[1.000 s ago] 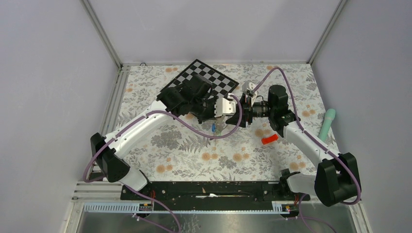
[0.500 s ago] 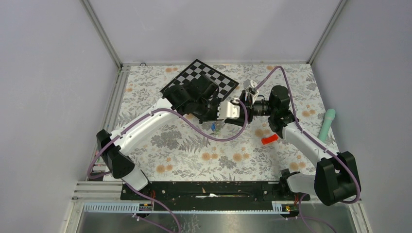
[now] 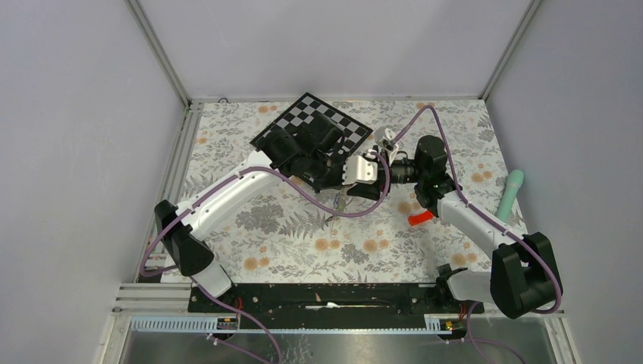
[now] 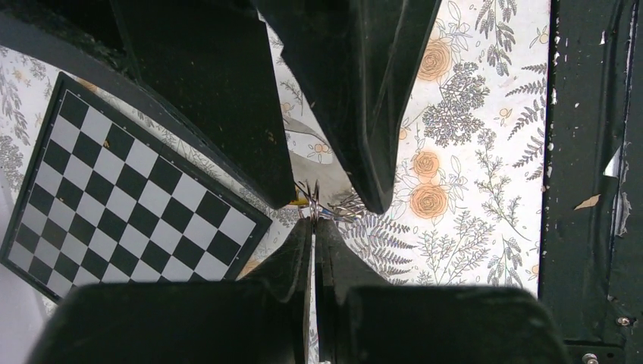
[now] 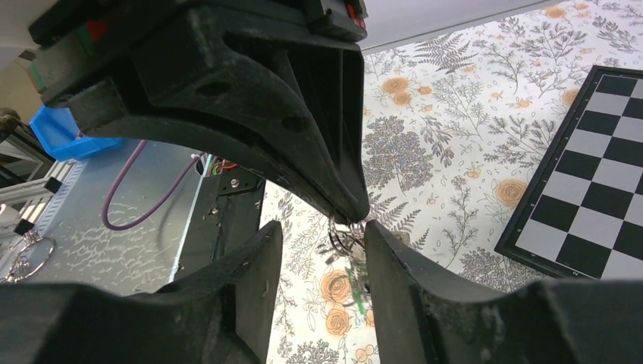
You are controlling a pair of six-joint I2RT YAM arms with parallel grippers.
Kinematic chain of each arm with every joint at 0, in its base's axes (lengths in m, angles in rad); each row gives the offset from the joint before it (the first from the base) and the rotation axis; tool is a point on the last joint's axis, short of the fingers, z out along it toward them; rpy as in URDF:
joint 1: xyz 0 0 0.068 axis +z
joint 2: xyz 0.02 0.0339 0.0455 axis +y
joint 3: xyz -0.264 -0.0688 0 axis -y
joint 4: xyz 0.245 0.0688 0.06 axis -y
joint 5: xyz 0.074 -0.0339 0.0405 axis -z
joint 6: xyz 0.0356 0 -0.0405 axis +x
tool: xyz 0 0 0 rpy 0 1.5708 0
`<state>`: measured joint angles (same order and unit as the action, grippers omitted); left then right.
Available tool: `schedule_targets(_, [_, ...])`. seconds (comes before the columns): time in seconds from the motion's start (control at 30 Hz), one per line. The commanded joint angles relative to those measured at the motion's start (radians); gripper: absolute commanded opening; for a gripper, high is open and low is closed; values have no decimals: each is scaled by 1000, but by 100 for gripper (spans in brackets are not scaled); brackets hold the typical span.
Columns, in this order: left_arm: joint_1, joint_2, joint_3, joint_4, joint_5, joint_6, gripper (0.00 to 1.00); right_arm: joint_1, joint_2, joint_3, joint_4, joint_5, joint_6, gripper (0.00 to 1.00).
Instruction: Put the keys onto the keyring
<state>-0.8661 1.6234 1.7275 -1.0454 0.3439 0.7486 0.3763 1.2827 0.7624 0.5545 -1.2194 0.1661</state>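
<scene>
My left gripper [image 4: 313, 224] is shut on thin metal loops of the keyring [image 4: 314, 199], held above the floral table. A flat grey metal part [image 4: 322, 163] shows just beyond its tips. Keys hang below it, one with a green tag [image 5: 355, 279]. In the top view the bunch [image 3: 339, 202] dangles under the two grippers, which meet nose to nose. My right gripper [image 5: 323, 236] is open, its fingers straddling the left gripper's tip [image 5: 350, 208] and the loops [image 5: 343, 232] without closing on them. Other key tags are hidden.
The black-and-white checkerboard [image 3: 315, 125] lies just behind the grippers. A red object [image 3: 421, 218] lies on the table under the right forearm. A teal cylinder [image 3: 512, 189] lies at the right edge. Grey walls close in three sides.
The two grippers have closed in on each other. The left arm reached further right, and the right gripper's fingers now straddle the left tip. The hanging keys shifted slightly right.
</scene>
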Motion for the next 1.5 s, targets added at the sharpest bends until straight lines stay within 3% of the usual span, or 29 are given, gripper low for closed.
schedule_targets(0.0, [-5, 5, 46, 31, 41, -18, 0, 14, 1, 6, 30, 0, -1, 48])
schedule_targets(0.2, [-4, 7, 44, 39, 36, -33, 0, 18, 0, 10, 6, 2, -23, 31])
schedule_targets(0.6, [-1, -4, 37, 58, 31, -53, 0, 19, 2, 16, -51, 19, -74, 24])
schedule_targets(0.87, [5, -7, 21, 70, 45, -66, 0, 19, 0, 26, -54, 29, -63, 0])
schedule_targets(1.0, [26, -16, 8, 84, 82, -75, 0, 18, -2, 34, -60, 27, -60, 0])
schedule_targets(1.03, [39, -23, 1, 88, 108, -72, 3, 17, -3, 38, -60, 24, -56, 0])
schedule_targets(1.2, [162, -80, -66, 137, 290, -46, 36, 3, -15, 63, -33, -3, -6, 0])
schedule_targets(1.27, [203, -105, -97, 150, 352, -9, 45, -5, -18, 63, 4, -24, 35, 0])
schedule_targets(1.47, [227, -184, -227, 273, 442, 31, 56, -15, -8, 53, 149, -58, 161, 0])
